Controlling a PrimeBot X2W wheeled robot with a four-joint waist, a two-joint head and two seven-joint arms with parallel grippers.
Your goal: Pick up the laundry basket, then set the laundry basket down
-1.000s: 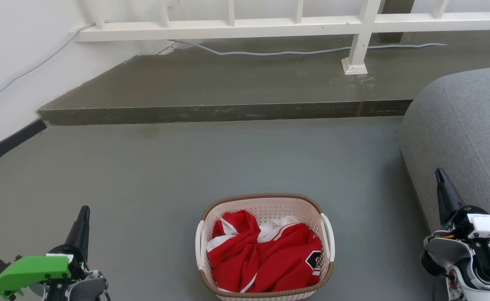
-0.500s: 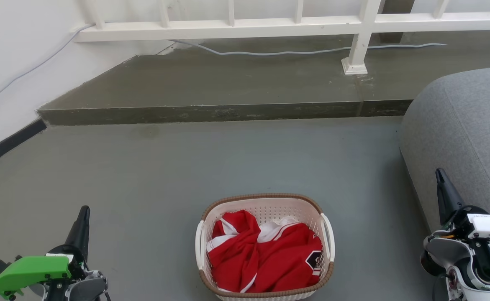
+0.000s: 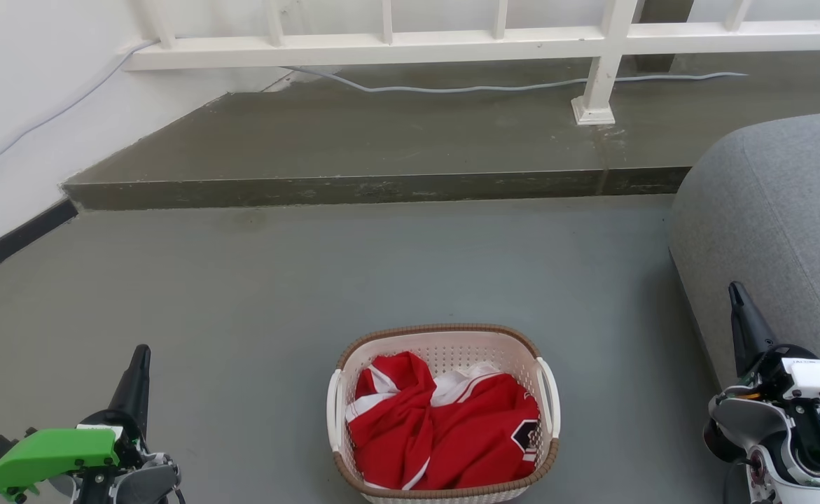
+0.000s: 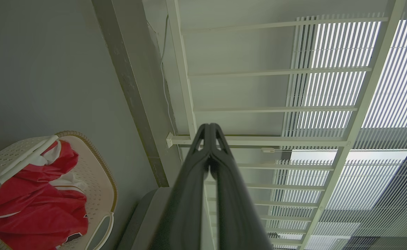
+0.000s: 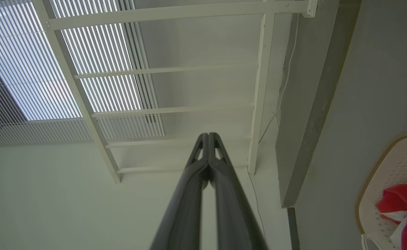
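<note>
While the grey sofa (image 3: 774, 224) runs off the right edge, the laundry basket (image 3: 442, 327) sits on the floor (image 3: 241, 294) to its left. The basket's near wall is cut off below and red clothing (image 3: 445, 434) hides its bottom. The left claw (image 3: 141, 351) and right claw (image 3: 734, 288) flank it, both pressed closed, empty and apart from it.

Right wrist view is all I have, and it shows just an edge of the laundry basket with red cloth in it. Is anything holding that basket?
Observer: No. In the head view the laundry basket rests free on the floor.
Operator: Is the left gripper open?
Observer: The left gripper is shut, with its fingers pressed together in the left wrist view.
Operator: What is near my right arm?
Observer: A grey sofa stands close on the right of the right gripper.
</note>
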